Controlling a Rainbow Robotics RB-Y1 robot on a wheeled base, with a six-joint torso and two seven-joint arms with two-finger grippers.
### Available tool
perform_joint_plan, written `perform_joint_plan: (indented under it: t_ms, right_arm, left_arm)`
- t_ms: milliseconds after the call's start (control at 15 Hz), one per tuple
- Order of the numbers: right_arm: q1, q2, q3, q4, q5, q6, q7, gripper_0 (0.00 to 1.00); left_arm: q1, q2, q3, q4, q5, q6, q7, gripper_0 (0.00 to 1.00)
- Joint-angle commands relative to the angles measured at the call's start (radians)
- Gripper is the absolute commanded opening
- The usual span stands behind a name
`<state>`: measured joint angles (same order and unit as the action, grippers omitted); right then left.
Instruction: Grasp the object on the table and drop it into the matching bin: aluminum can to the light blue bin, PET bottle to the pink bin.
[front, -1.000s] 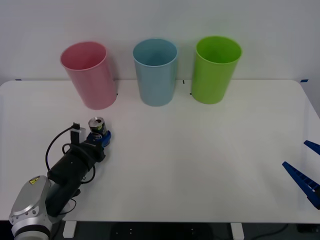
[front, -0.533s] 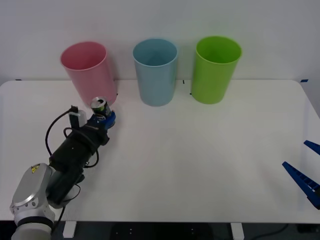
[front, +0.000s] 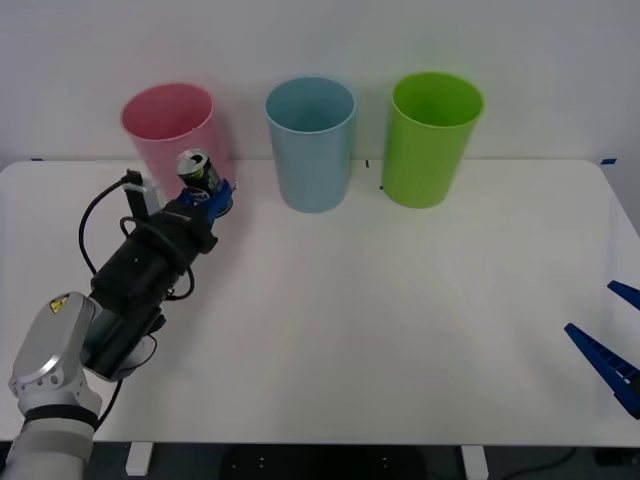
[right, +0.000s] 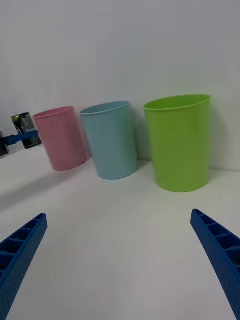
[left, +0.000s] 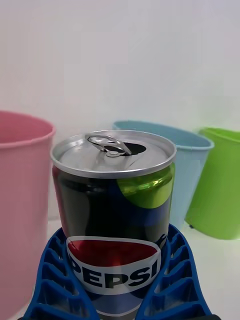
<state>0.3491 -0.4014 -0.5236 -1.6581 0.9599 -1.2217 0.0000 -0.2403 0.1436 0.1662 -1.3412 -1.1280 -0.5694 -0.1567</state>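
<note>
The left gripper (front: 207, 195) holds the aluminum can (front: 197, 170) between its blue ribbed fingers (left: 60, 270), which close around the lower body of the can, so the can stands upright with its silver top and pull-tab up. In the front view the can is lifted above the table (front: 400, 300) and appears just in front of the pink bin (front: 178, 148), near its right side. The step in hand is, I think, the carrying: the grasp is done and the can is on its way to a bin. The matching one is the light blue bin (front: 311, 143), which stands between the pink bin and the lime green bin (front: 432, 138). The next move calls for bringing the can higher than the blue rim and to the robot's right, over the opening, before letting go. The right gripper (right: 120, 260) waits with fingers wide apart at the right edge of the table.
</note>
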Motion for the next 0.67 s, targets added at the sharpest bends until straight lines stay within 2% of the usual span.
perform_joint_plan:
  t_ms: [67,400,533,667]
  right_arm:
    - [0.0,0.0,0.0,0.0,0.0,0.0,0.0,1.0]
    - [0.0,0.0,0.0,0.0,0.0,0.0,0.0,1.0]
    - [0.0,0.0,0.0,0.0,0.0,0.0,0.0,1.0]
    - [0.0,0.0,0.0,0.0,0.0,0.0,0.0,1.0]
  left_arm:
    - [-0.06,0.057,-0.028,0.0,0.008,0.003,0.105,0.0]
    - [-0.178,0.093,-0.033,0.002,-0.044,0.008,0.266,0.0]
    - [-0.226,0.093,-0.034,0.025,-0.061,0.01,0.287,0.0]
    - [-0.309,0.093,-0.039,0.099,-0.073,0.016,0.282,0.0]
